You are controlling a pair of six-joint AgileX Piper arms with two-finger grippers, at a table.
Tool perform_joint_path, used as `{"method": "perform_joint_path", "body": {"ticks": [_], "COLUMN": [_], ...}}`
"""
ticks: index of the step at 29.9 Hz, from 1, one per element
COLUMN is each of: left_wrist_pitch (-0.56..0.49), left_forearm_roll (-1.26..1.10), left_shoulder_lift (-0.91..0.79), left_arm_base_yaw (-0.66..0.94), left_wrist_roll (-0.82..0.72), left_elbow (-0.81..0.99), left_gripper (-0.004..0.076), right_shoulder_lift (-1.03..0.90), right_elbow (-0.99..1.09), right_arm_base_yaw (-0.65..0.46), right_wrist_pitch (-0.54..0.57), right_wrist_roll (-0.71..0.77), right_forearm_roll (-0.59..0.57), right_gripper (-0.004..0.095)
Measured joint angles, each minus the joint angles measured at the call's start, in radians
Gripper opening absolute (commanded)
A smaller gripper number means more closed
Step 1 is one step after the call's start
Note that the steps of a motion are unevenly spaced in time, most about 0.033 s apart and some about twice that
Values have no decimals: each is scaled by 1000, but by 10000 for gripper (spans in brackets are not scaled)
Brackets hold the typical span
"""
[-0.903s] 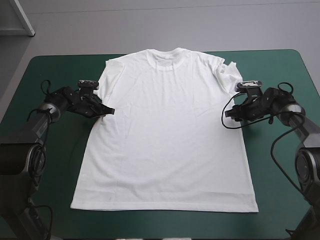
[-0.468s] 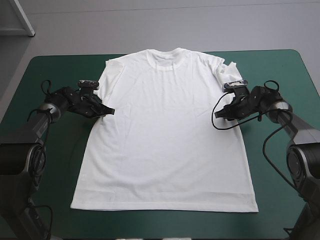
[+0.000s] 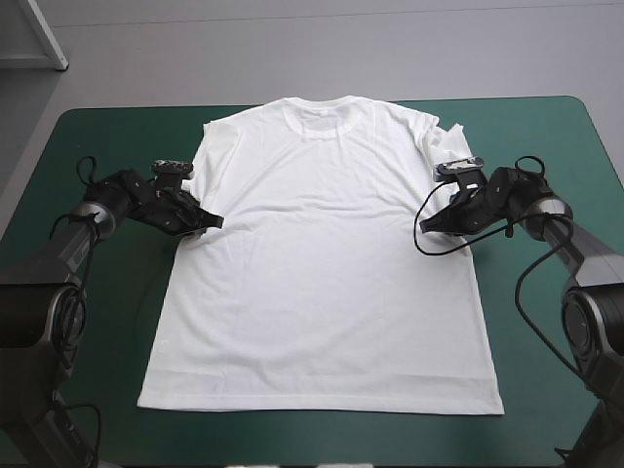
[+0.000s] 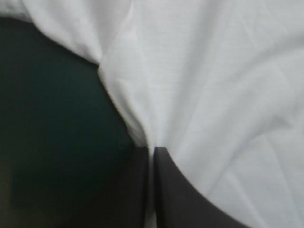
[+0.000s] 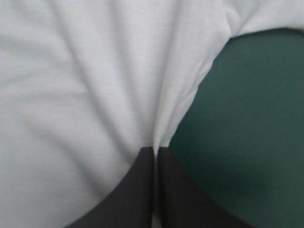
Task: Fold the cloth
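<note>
- Where the teal-green table bears it, T-shirt — white, spread flat, collar toward the far edge, hem at the near one.
- Left gripper: black fingers pinched on the T-shirt's left side edge, just below the sleeve; cloth puckers at the tips.
- Right gripper: likewise clamped on the right side edge — creases fan from it.

You look down and forward on the whole table from above and behind the robot. Your wrist cameras sit close over the left gripper and right gripper, each facing a side edge of the T-shirt. The high view covers both spots too.
</note>
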Motion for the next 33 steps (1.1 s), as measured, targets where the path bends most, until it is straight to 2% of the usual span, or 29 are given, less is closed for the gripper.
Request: {"method": "perform_joint_path", "body": {"ticks": [8,23,28,33], "left_wrist_pitch": [67,139,139,143], "left_forearm_roll": [-7,-23,-26,-26], "left_shoulder_lift": [-157,-481,-518,-484], "left_arm_base_yaw": [0,0,0,0], "left_wrist_roll": [-2,-2,-2,-2], "left_elbow": [-82,-491,-541,-541], "left_gripper": [19,19,19,19], "right_shoulder_lift": [-228,-530,-597,-572], "right_elbow": [-122,-450,-475,-476], "right_arm_base_yaw": [1,3,3,3], "right_wrist_pitch": [38,125,114,114], "right_wrist_roll": [-55,-63,-80,-82], "right_forearm_roll": [80,49,45,44], "right_gripper": [-10,-14,-14,-14]}}
